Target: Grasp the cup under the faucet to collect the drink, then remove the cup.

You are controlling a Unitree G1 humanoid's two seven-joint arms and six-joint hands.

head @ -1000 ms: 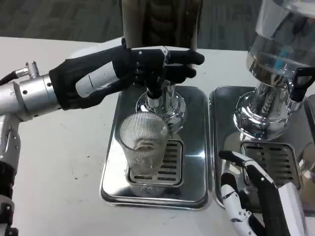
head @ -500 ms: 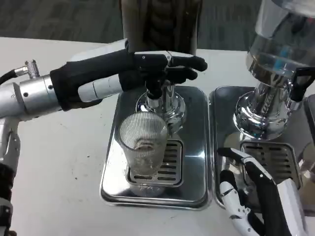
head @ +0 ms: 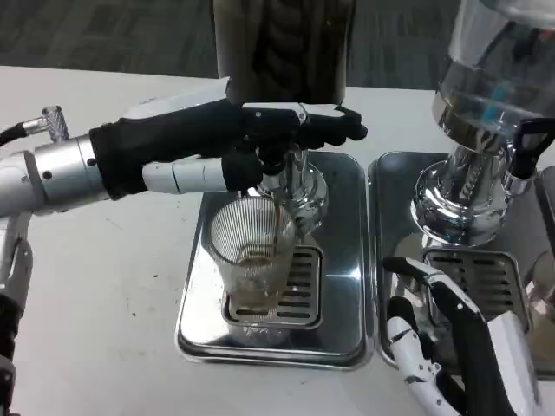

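A clear ribbed cup (head: pixel 253 260) stands upright on the grate of the steel drip tray (head: pixel 342 260), right under the faucet (head: pixel 284 173) of the dark drink dispenser (head: pixel 282 48). A thin brown stream (head: pixel 276 227) runs into the cup, and a little drink lies at its bottom. My left hand (head: pixel 251 130) reaches in from the left above the cup and presses down the faucet lever, fingers over it and thumb beneath. My right hand (head: pixel 451 347) waits low at the right with its fingers apart, holding nothing, a short way right of the cup.
A second dispenser (head: pixel 486 104) with a clear tank stands at the right on its own steel tray (head: pixel 395 208), with a black tap (head: pixel 527 147). White table (head: pixel 95 286) lies to the left of the drip tray.
My left hand has pressed down on the faucet lever, thumb coming in below it. Brown drink now streams into the cup. The right hand has barely moved.
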